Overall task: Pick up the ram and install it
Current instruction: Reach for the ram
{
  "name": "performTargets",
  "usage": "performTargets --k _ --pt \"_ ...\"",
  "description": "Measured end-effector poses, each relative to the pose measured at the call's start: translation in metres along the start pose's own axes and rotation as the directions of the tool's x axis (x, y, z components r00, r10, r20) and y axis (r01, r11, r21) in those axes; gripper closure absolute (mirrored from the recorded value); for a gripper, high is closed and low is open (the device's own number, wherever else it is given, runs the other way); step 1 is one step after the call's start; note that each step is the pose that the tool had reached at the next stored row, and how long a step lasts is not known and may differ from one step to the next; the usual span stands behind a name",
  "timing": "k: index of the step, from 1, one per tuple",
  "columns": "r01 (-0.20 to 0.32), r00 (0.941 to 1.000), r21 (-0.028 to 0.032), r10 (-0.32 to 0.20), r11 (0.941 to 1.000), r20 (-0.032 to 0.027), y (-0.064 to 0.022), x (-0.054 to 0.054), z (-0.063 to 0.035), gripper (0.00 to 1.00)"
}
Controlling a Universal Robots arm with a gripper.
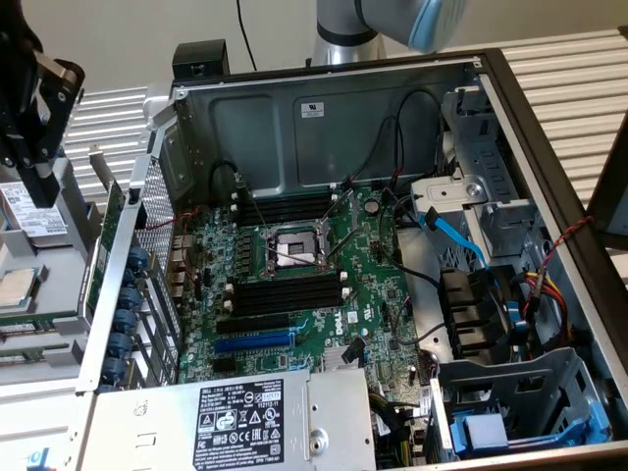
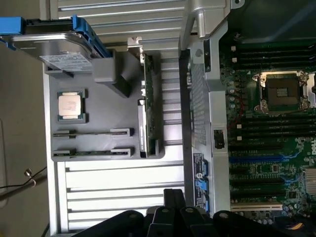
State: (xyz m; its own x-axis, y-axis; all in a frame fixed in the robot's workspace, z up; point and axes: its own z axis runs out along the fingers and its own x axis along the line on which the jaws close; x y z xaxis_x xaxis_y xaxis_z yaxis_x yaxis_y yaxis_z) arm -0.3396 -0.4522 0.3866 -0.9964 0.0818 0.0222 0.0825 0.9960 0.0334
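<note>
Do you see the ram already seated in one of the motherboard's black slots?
No, both ram sticks lie in the grey tray, and the black slots look empty.

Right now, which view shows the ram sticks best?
The wrist view: two ram sticks sit in the grey tray, each visible end to end. The exterior view cuts that tray off at its left edge, so the sticks there are hard to make out.

Bright, even light; glare on slatted table (image 2: 123, 182).
</note>
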Motion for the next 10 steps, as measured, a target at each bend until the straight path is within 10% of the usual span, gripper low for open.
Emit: performTargets --k 10 --pt "0.0 1.0 0.0057 0.0 1.0 0.0003 0.0197 0.034 0.0048 0.89"
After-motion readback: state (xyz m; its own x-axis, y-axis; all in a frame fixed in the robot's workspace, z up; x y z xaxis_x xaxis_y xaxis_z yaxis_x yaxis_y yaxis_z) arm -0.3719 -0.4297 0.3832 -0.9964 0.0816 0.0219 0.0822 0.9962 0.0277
